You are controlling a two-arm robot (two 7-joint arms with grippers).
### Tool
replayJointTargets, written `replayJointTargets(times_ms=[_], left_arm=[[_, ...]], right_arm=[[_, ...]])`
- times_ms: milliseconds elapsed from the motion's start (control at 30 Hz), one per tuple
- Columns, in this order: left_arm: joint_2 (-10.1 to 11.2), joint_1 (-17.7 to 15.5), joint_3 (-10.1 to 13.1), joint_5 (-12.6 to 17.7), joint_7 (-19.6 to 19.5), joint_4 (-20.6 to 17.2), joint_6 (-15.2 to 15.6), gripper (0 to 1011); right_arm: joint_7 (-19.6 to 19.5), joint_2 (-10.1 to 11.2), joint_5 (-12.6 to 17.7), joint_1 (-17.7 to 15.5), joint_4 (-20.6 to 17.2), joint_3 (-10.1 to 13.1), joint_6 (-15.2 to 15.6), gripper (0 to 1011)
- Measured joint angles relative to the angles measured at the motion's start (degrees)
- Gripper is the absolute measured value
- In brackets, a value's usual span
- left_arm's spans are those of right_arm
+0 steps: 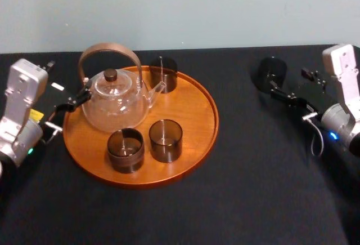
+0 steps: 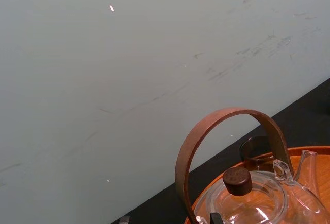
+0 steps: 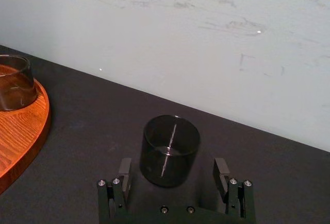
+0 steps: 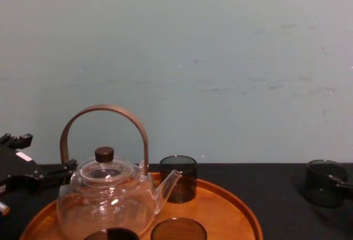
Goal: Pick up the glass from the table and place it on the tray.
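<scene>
Just ahead of the spread fingers [image 3: 125,168] of the right tool [image 3: 173,168] stands the glass [image 3: 170,149], upright on the table [image 3: 77,131]. There is a gap on each side of it, so we judge that nothing is gripped yet. The tool sits level with the glass's upper half, and the glass is centred just ahead of the tool's palm. That seems a sensible line-up: closing after a little more forward travel should pinch the round wall evenly and not push the glass over. The tray [image 1: 197,138] lies well off to this tool's left. On it are a glass teapot [image 1: 115,101] with a bent wooden handle and three more dark glasses: two [image 1: 125,150] [image 1: 165,140] at the near side and one [image 1: 163,74] at the far side by the spout. The part of the tray nearest the right tool is bare wood, so we take it as the natural place to set the glass down, since it means no reaching past the teapot. The left tool [image 1: 79,96] rests at the left edge of the tray, just beside the teapot's body and under its handle. It looks parked, not working, and it is spread. Our reading is that the grasp is the step in hand. The smooth wall calls for a firm, even squeeze, and the lift must clear the tray's low rim.
</scene>
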Motion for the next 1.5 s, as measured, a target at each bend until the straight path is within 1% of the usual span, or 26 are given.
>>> replayJointTargets(times_ms=[67, 100, 300, 667, 1333, 1500], left_arm=[[0.0, 0.0, 0.0, 0.0, 0.0, 0.0, 0.0, 1009], [0.0, 0.0, 0.0, 0.0, 0.0, 0.0, 0.0, 1009], [0.0, 0.0, 0.0, 0.0, 0.0, 0.0, 0.0, 1009], [0.0, 0.0, 0.0, 0.0, 0.0, 0.0, 0.0, 1010], [0.0, 0.0, 0.0, 0.0, 0.0, 0.0, 0.0, 1009], [0.0, 0.0, 0.0, 0.0, 0.0, 0.0, 0.0, 1010]], right_arm=[[0.2, -0.3, -0.3, 1.0, 1.0, -0.4, 0.2, 1002], [0.2, -0.3, -0.3, 1.0, 1.0, -0.4, 0.2, 1002], [0.6, -1.2, -1.3, 3.9, 4.5, -1.5, 0.6, 1002], [0.7, -2.0, -2.1, 6.8, 8.1, -2.0, 0.4, 1002], [0.7, -3.3, -3.0, 10.0, 11.9, -2.5, -0.3, 1002], [0.8, -3.9, -3.1, 11.4, 14.2, -2.7, -1.2, 1002]])
